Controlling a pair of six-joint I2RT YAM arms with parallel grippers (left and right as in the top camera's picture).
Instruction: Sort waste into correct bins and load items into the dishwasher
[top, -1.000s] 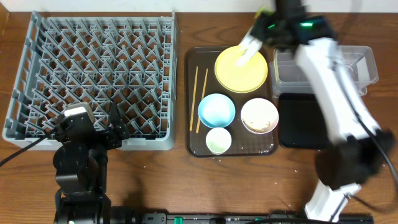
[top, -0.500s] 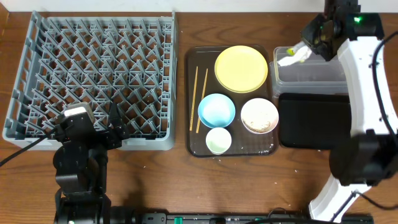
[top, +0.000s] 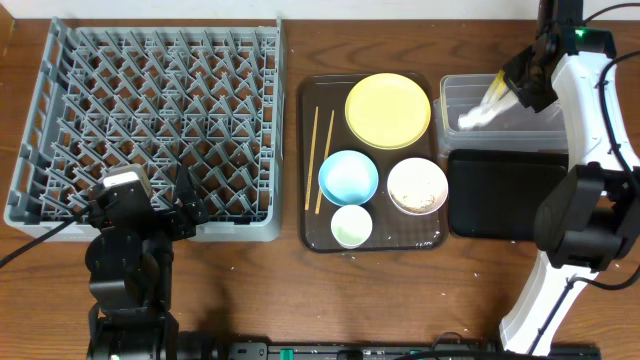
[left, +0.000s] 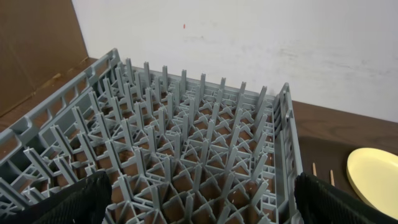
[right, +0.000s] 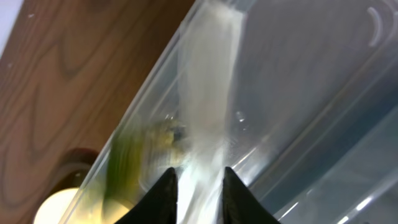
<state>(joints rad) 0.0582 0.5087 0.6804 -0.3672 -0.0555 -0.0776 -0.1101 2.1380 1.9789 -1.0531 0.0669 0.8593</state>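
Jaws of the right gripper (right: 199, 179) pinch narrow on a crumpled see-through plastic wrapper (right: 208, 74) over the clear plastic rectangular tub (top: 515, 135) at two o'clock. Beside it smears a green-and-yellow printed wrapper (right: 124, 165), print unreadable. Left gripper (left: 205, 202) gapes wide over the square grey plastic dish rack (left: 186, 137).

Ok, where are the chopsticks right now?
In the overhead view the wooden chopsticks lie along the left edge of the dark brown tray, between the grey dish rack and the light blue bowl.
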